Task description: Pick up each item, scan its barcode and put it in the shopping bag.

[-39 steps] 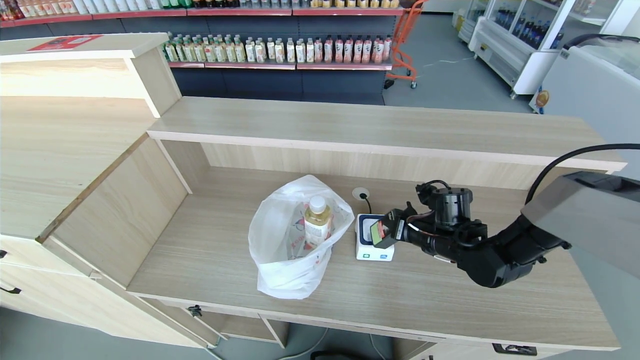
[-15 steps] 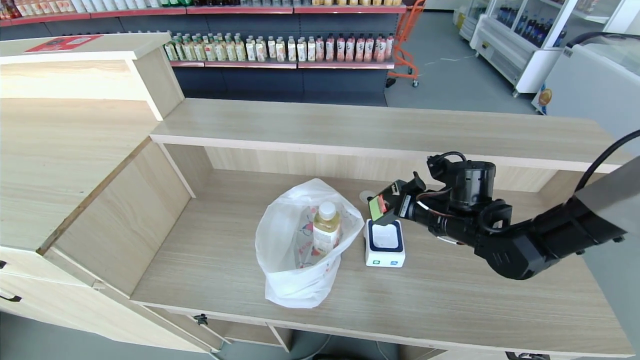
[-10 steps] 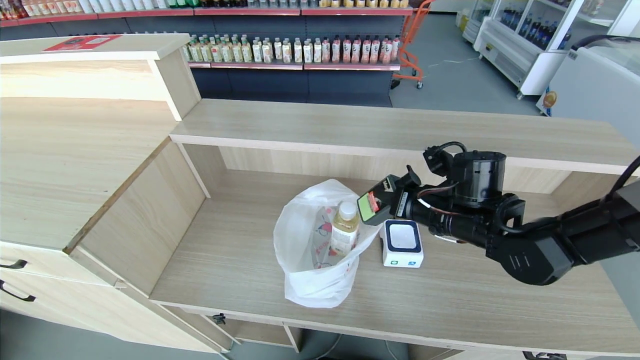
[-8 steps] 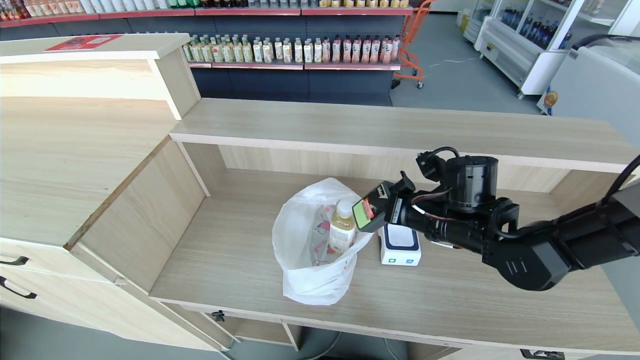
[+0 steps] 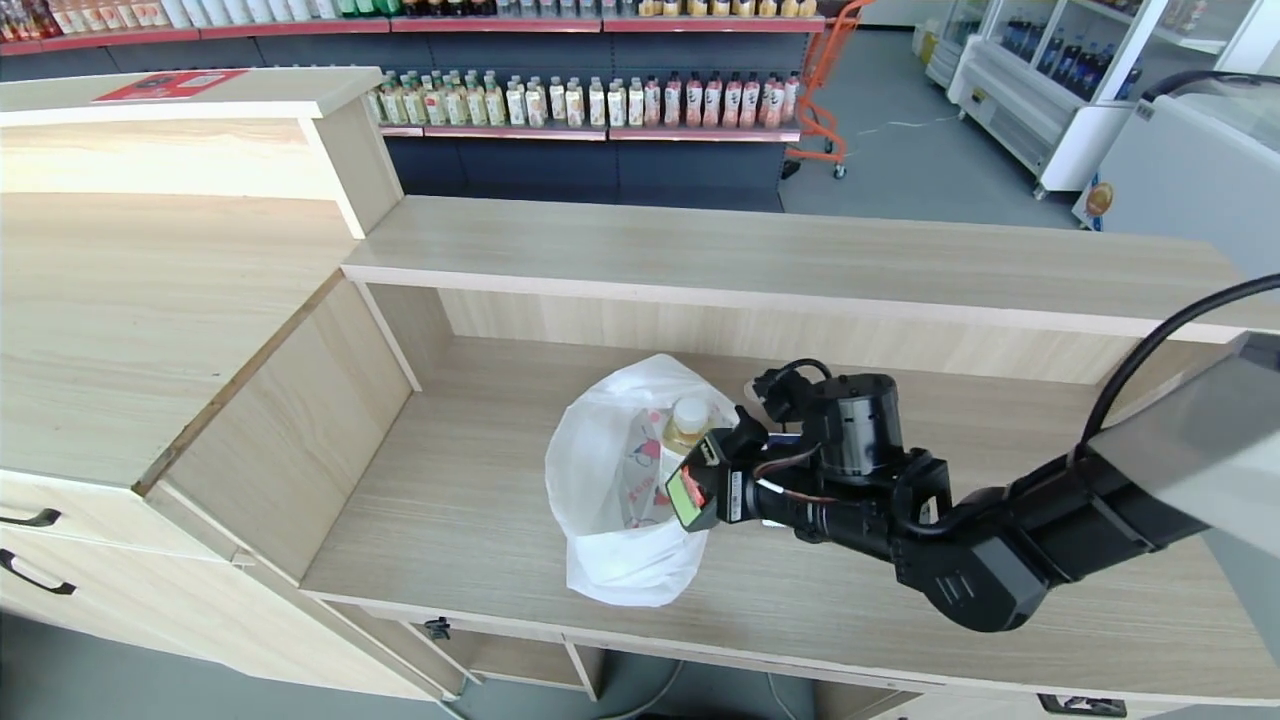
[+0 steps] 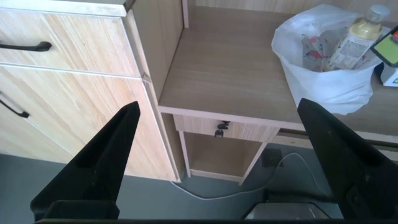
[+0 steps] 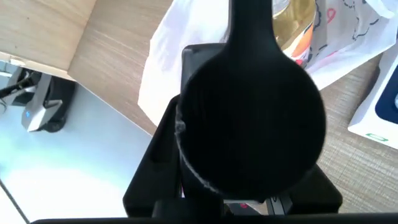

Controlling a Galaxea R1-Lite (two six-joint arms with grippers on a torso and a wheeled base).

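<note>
A white plastic shopping bag (image 5: pixel 600 490) stands open on the wooden counter (image 5: pixel 460 500), with a yellow drink bottle (image 5: pixel 688 422) upright inside. My right gripper (image 5: pixel 712 482) is shut on a small box (image 5: pixel 688 492) with a green and red face, held at the bag's right rim, just above the opening. The right wrist view looks down past the dark held box (image 7: pixel 249 124) onto the bag (image 7: pixel 168 68), the bottle (image 7: pixel 298 18) and the white scanner (image 7: pixel 379 112). My left gripper (image 6: pixel 211 162) hangs open and holds nothing, out in front of the counter, with the bag (image 6: pixel 323 81) farther off.
A raised wooden shelf (image 5: pixel 780 250) runs along the back of the counter, and a tall side panel (image 5: pixel 290 420) walls its left. Drawers with black handles (image 6: pixel 25 46) sit left of the counter. Store shelves of bottles (image 5: pixel 570 100) stand far behind.
My right gripper carried the box from above the scanner to the left, to the bag's rim. The head camera also shifted, so the whole scene slid right.
</note>
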